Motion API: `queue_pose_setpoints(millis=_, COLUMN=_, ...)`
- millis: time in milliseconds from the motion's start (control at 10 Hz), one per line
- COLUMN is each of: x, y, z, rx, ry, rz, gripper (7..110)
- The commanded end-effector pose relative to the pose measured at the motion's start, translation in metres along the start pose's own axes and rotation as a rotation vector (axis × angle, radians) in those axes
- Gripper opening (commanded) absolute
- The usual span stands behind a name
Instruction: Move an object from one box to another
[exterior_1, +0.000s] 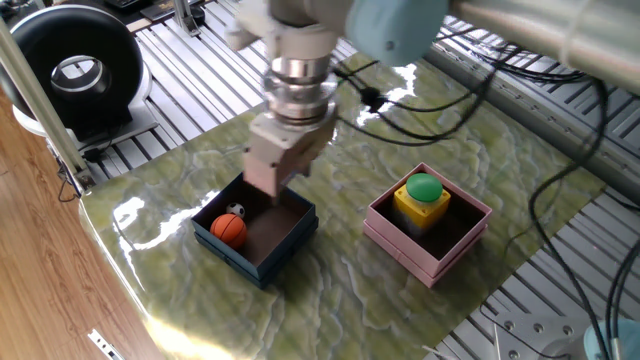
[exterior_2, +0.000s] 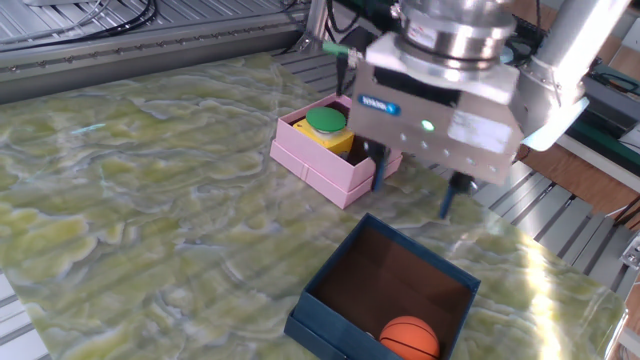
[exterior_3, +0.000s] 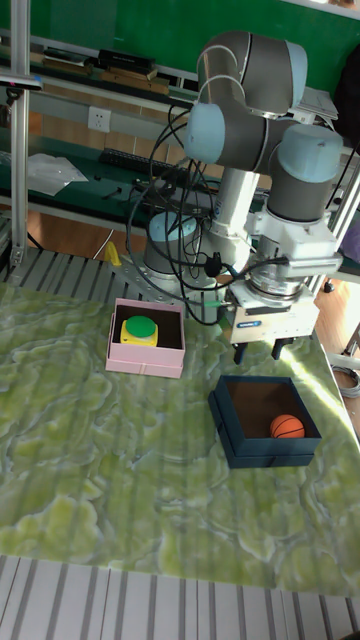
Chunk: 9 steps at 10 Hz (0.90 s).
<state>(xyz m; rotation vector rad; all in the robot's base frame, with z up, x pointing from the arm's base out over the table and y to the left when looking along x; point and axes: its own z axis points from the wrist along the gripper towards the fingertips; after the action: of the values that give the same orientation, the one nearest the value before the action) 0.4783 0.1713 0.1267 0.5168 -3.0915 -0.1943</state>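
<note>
The navy-blue box (exterior_1: 283, 252) sits at the left of the green marbled mat, with an orange basketball (exterior_1: 229, 229) and a small white ball (exterior_1: 236, 210) in its near-left corner. The box (exterior_2: 322, 312) (exterior_3: 258, 451) and basketball (exterior_2: 408, 338) (exterior_3: 287, 426) also show in the other two views. The pink box (exterior_1: 432, 259) (exterior_2: 332, 174) (exterior_3: 142, 366) holds a yellow block with a green round top (exterior_1: 423, 192) (exterior_2: 325, 122) (exterior_3: 139, 328). My gripper (exterior_1: 268, 192) (exterior_2: 412, 190) (exterior_3: 257, 352) hangs open and empty just above the navy box's far edge.
A black round device (exterior_1: 70, 70) stands at the far left on the slatted metal table. Cables (exterior_1: 440, 95) trail behind the arm. The mat's curved edge (exterior_1: 110, 270) borders a wooden floor. A vertical aluminium post (exterior_3: 18, 140) rises at the left.
</note>
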Motion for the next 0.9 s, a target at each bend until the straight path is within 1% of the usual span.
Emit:
queue_pose_setpoints(millis=0, x=-0.019, y=0.016, z=0.002, rx=-0.034, ry=-0.036, rz=-0.125, gripper=66)
queue_pose_setpoints(millis=100, x=-0.015, y=0.006, z=0.002, rx=0.004, ry=-0.015, rz=-0.168, gripper=66)
queue_pose_setpoints(millis=200, x=-0.007, y=-0.014, z=0.001, rx=0.085, ry=0.024, rz=-0.176, gripper=44)
queue_pose_setpoints(millis=300, x=0.004, y=-0.024, z=0.000, rx=0.121, ry=0.070, rz=-0.163, gripper=44)
queue_pose_setpoints(millis=400, x=0.007, y=-0.021, z=0.000, rx=0.106, ry=0.081, rz=-0.178, gripper=44)
queue_pose_setpoints(millis=500, x=0.007, y=-0.026, z=-0.001, rx=0.125, ry=0.085, rz=-0.200, gripper=44)
queue_pose_setpoints(millis=600, x=0.002, y=-0.031, z=-0.001, rx=0.145, ry=0.071, rz=-0.254, gripper=44)
queue_pose_setpoints(millis=700, x=-0.004, y=-0.024, z=0.000, rx=0.118, ry=0.047, rz=-0.304, gripper=44)
queue_pose_setpoints(millis=800, x=-0.010, y=-0.018, z=0.001, rx=0.097, ry=0.024, rz=-0.392, gripper=44)
